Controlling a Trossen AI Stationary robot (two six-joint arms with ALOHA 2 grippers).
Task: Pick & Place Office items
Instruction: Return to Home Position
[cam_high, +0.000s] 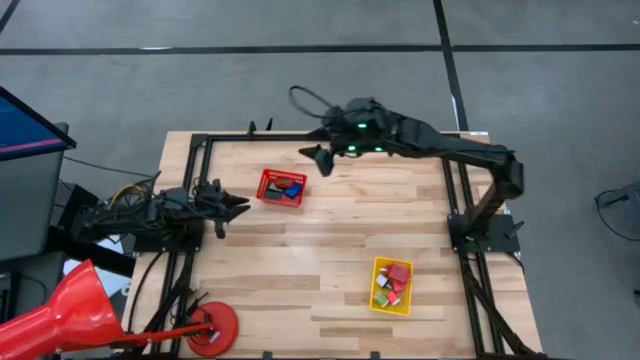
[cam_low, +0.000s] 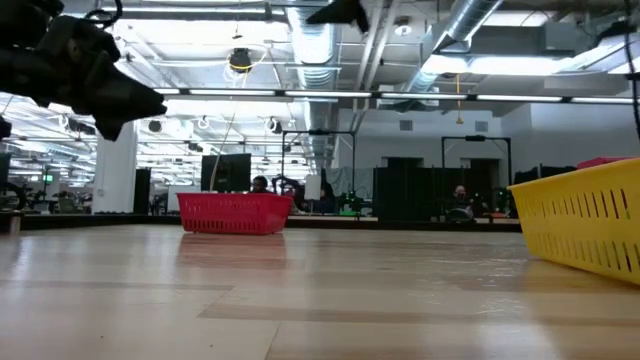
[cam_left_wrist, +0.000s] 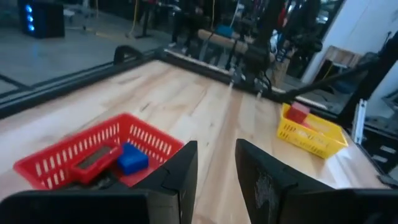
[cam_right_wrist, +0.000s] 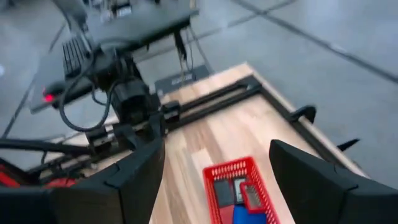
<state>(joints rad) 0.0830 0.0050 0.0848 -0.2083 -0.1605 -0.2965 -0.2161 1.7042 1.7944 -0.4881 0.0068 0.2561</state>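
The office items lie in two containers. The red mesh basket (cam_high: 281, 187) holds a blue block (cam_left_wrist: 132, 157) and flat dark pieces (cam_right_wrist: 224, 190). The yellow bin (cam_high: 391, 285) holds red, pink and green blocks (cam_high: 398, 274). My left gripper (cam_high: 243, 209) hangs at the table's left, just left of the red basket, its fingers a small gap apart and empty (cam_left_wrist: 214, 177). My right gripper (cam_high: 318, 158) hangs above the table's far middle, past the red basket, open wide and empty (cam_right_wrist: 217, 180).
A black frame (cam_high: 200, 140) runs around the table's left, far and right edges. A red lamp's round base (cam_high: 212, 328) stands on the near left corner, its shade reaching past the left edge. Bare wood lies between the two containers (cam_high: 330, 240). People and desks show in the room beyond (cam_low: 260, 185).
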